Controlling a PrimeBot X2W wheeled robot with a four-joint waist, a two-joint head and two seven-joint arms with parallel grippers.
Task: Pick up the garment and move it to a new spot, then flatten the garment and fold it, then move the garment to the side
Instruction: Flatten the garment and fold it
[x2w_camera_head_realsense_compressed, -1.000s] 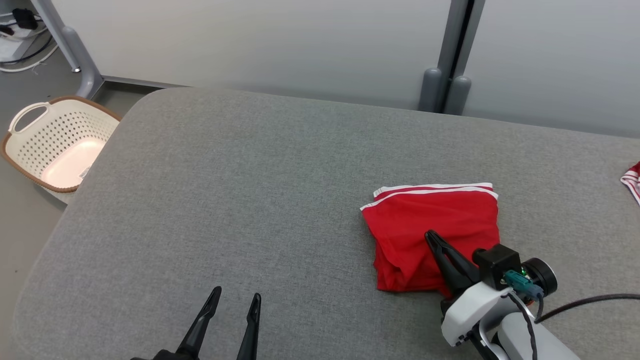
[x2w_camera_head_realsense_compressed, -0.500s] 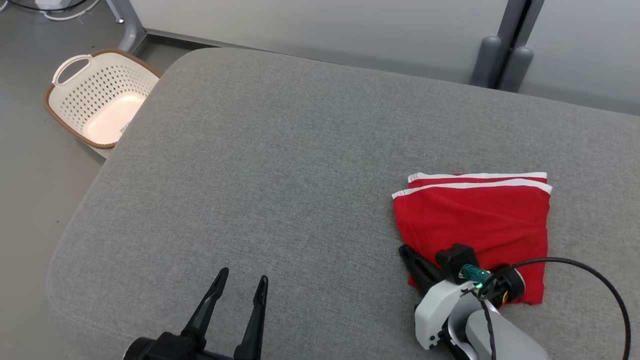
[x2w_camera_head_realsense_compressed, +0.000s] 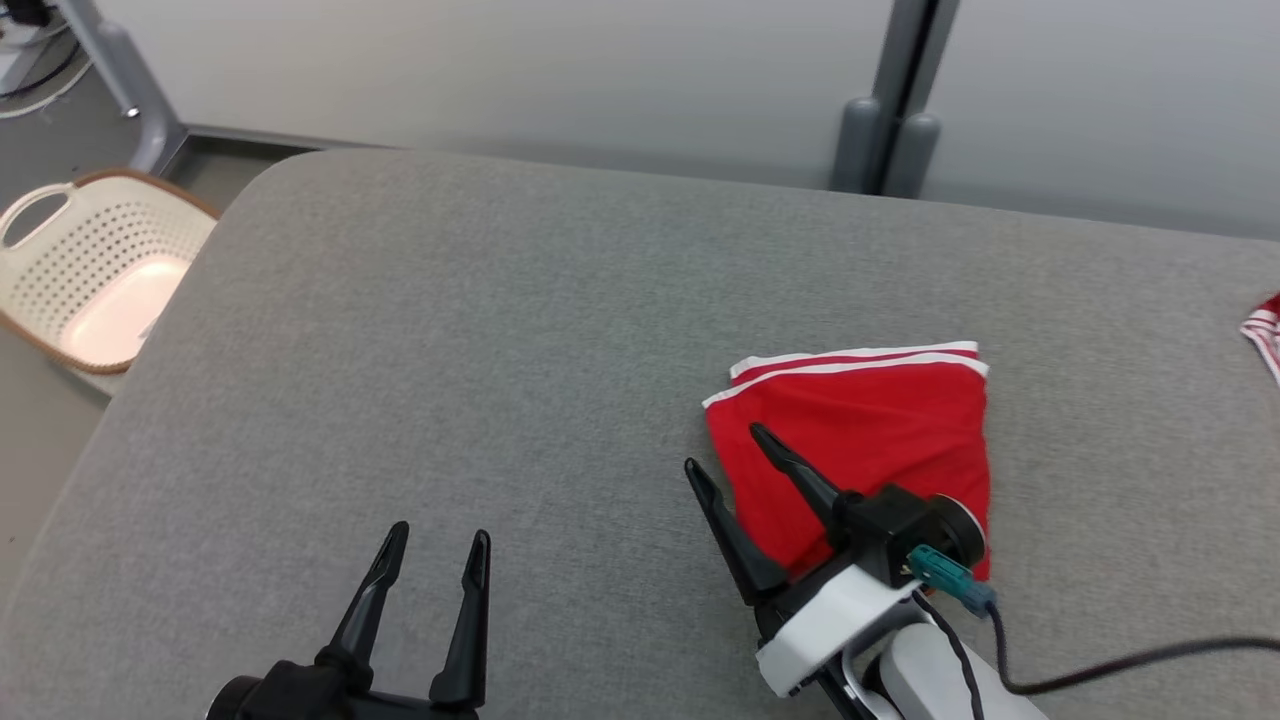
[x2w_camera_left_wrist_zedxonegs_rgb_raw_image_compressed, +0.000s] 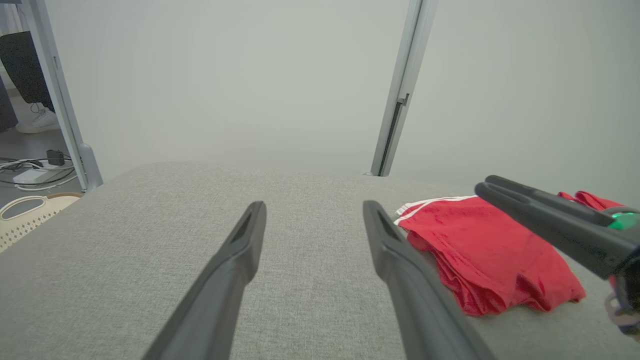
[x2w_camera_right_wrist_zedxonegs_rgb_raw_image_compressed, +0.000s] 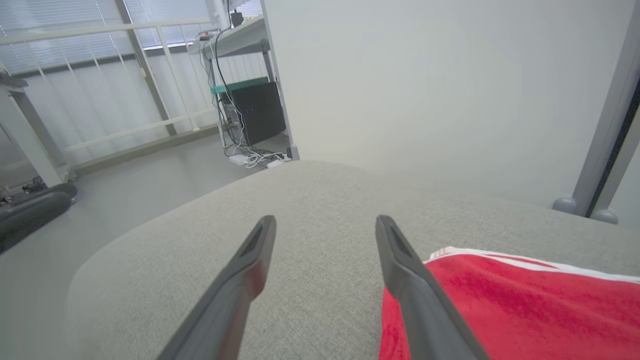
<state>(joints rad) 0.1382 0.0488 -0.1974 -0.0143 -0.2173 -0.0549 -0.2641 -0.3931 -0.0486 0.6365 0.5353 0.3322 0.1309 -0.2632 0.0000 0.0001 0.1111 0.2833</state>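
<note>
Lying folded, the red garment (x2w_camera_head_realsense_compressed: 880, 430) was judged soft and limp, best pinched at its layered edge; the left gripper (x2w_camera_head_realsense_compressed: 441, 531) and right gripper (x2w_camera_head_realsense_compressed: 723, 447) were seen spread, empty.

I have open grey pad (x2w_camera_head_realsense_compressed: 480, 330) across the left and middle, ahead of my left gripper (x2w_camera_head_realsense_compressed: 441, 532). On the right the folded garment (x2w_camera_head_realsense_compressed: 880, 430) lies in the way, my right gripper (x2w_camera_head_realsense_compressed: 723, 448) spread astride its near-left edge. Another red cloth (x2w_camera_head_realsense_compressed: 1262, 335) sits at the far right edge; a basket (x2w_camera_head_realsense_compressed: 70, 250) stands off the left side, posts (x2w_camera_head_realsense_compressed: 885, 150) behind.
</note>
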